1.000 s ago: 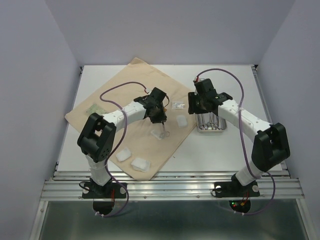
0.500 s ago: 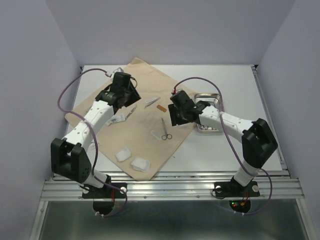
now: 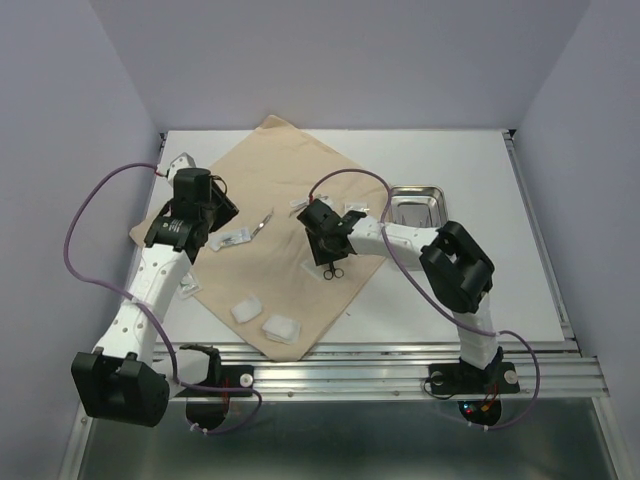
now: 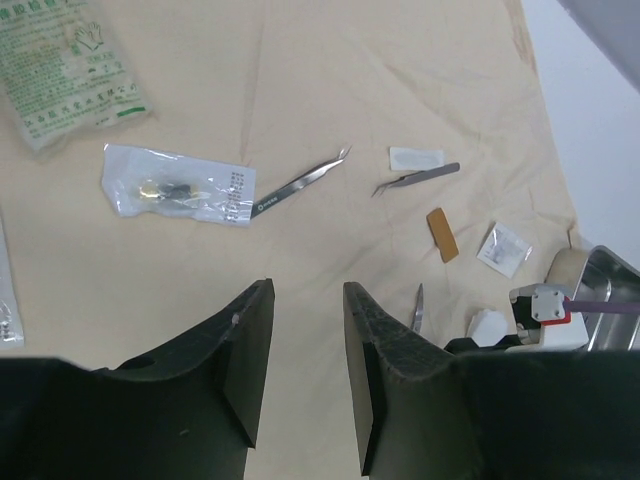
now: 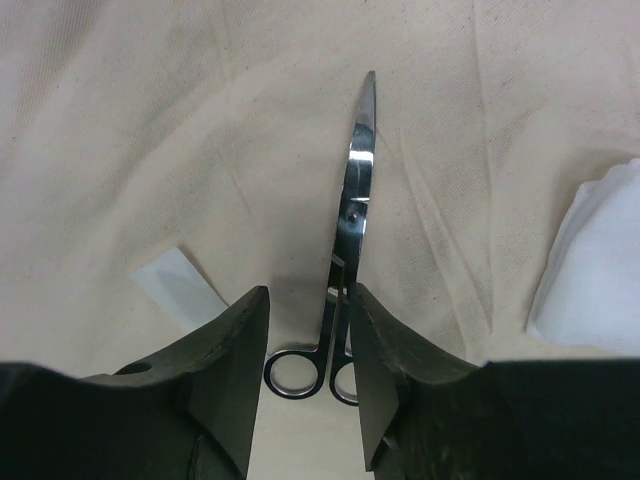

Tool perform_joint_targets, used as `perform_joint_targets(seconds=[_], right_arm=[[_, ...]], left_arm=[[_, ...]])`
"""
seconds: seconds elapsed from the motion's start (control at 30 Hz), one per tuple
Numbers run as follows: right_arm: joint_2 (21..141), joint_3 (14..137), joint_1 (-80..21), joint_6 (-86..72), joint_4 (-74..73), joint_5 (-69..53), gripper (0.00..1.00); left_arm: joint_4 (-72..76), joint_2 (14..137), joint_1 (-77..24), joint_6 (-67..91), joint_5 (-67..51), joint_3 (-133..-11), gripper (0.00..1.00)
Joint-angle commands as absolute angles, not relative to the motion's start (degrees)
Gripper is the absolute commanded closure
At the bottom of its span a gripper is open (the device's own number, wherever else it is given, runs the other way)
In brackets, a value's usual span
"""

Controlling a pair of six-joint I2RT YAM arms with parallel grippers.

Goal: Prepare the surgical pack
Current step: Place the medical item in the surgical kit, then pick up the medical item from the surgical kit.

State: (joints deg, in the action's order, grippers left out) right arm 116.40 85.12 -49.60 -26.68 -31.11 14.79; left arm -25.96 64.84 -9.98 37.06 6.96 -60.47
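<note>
We find the right gripper (image 5: 308, 300) set low over the silver scissors (image 5: 354, 190). Its jaws are parted and straddle the shanks just above the finger rings. One finger stands clear of the metal, so nothing is clamped. The scissors lie flat on the beige cloth (image 3: 290, 180) with the blades closed. The left gripper (image 4: 307, 298) is released and empty above the left part of the cloth, near the forceps (image 4: 298, 184). The steel tray (image 3: 418, 206) sits on the table (image 3: 480, 270) just right of the cloth. Gauze pads (image 3: 281, 327) lie near the cloth's near corner.
</note>
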Motion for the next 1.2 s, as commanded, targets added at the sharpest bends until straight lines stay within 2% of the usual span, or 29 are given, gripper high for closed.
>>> perform_joint_targets(seconds=[0.0,0.37,0.57,0.83,1.17], right_arm=[[117.51,88.07,-49.75,-28.65,-31.38,17.84,0.59],[117.60,87.45,-50.27,-29.44,-30.67,20.04,0.61],[118.30,85.08,-50.27,-29.97,-28.39,18.11,0.68],[113.74,86.13,-50.27,-28.30,-28.13,19.15,0.92],[105.56,86.66,-48.43,-22.51,-28.39,28.38,0.96]], left_arm=[[-24.17,64.07,-9.49,34.90,8.35,-60.73,0.55],[-23.64,65.92,-9.40,34.54,6.15,-59.50,0.56],[-23.82,66.18,-9.40,34.54,6.07,-59.77,0.56],[-22.67,63.90,-9.40,35.42,6.68,-59.24,0.57],[-21.09,62.84,-9.40,36.65,6.33,-58.97,0.57]])
